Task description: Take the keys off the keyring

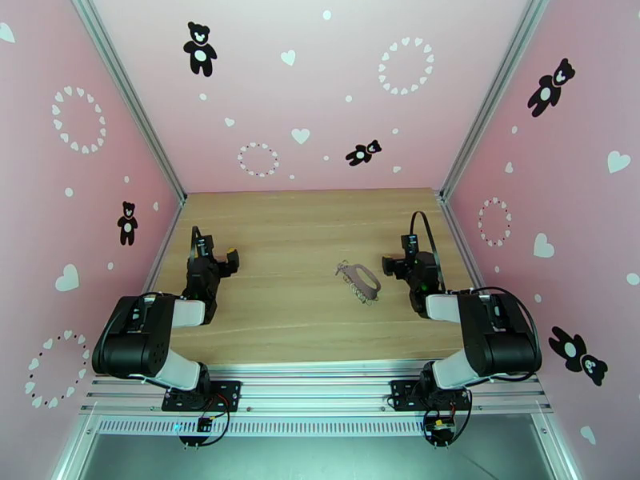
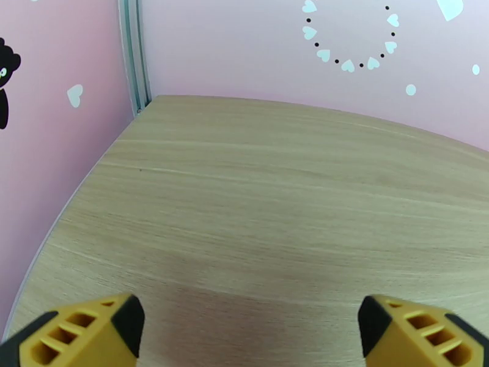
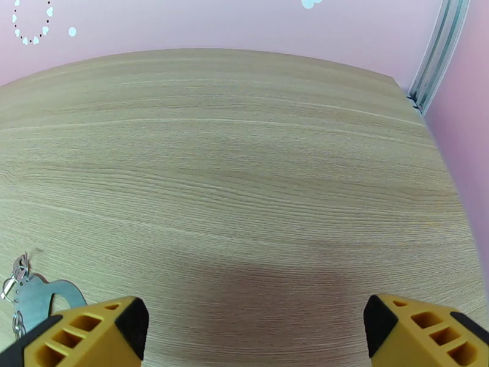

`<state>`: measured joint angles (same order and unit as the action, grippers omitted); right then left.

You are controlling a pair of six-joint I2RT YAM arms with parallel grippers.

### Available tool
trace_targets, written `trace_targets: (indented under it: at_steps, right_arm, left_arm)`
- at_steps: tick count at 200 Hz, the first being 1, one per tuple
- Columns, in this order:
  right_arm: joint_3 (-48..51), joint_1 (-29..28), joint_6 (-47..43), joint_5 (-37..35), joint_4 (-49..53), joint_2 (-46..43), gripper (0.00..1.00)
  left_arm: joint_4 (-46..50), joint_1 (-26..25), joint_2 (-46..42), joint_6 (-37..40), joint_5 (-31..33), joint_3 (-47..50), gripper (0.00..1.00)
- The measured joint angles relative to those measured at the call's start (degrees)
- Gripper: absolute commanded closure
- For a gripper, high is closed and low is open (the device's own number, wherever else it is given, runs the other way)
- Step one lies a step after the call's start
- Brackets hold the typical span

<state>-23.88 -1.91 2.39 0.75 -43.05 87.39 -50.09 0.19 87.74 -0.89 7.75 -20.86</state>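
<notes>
The keyring [image 1: 365, 279] lies flat on the wooden table [image 1: 304, 226], right of centre: a pinkish-grey oval loop with a silvery beaded chain [image 1: 359, 294] along its near side. Small metal bits bunched at its far-left end [image 1: 344, 269] look like the keys, too small to tell apart. My right gripper [image 1: 404, 264] stands open just right of the loop, apart from it. In the right wrist view the keyring [image 3: 38, 295] peeks out beside the left fingertip [image 3: 125, 319], and the gripper [image 3: 257, 325] holds nothing. My left gripper [image 1: 216, 262] is open at the table's left side, also empty [image 2: 250, 325].
Pink walls with bear and heart stickers enclose the table on three sides. Aluminium posts [image 1: 168, 166] stand in the back corners. Bare wood stretches ahead of both grippers up to the back wall.
</notes>
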Motion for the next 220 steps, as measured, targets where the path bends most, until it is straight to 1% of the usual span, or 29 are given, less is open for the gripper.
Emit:
trace_targets:
  at_steps: [184,202,220]
  right_arm:
    - [0.00,0.00,-0.02,-0.02,0.02,0.00,0.01]
    - [0.00,0.00,0.07,-0.28,0.33,-0.13,0.01]
    - [0.00,0.00,0.44,-1.46,1.64,-1.36,0.01]
  left_arm:
    - [0.11,0.00,0.00,0.02,-0.07,0.00,0.01]
    - [3.45,0.00,-1.33,0.22,-1.31,-0.59,0.01]
    - [10.19,0.00,-5.88,-0.15,-1.53,-2.05,0.01]
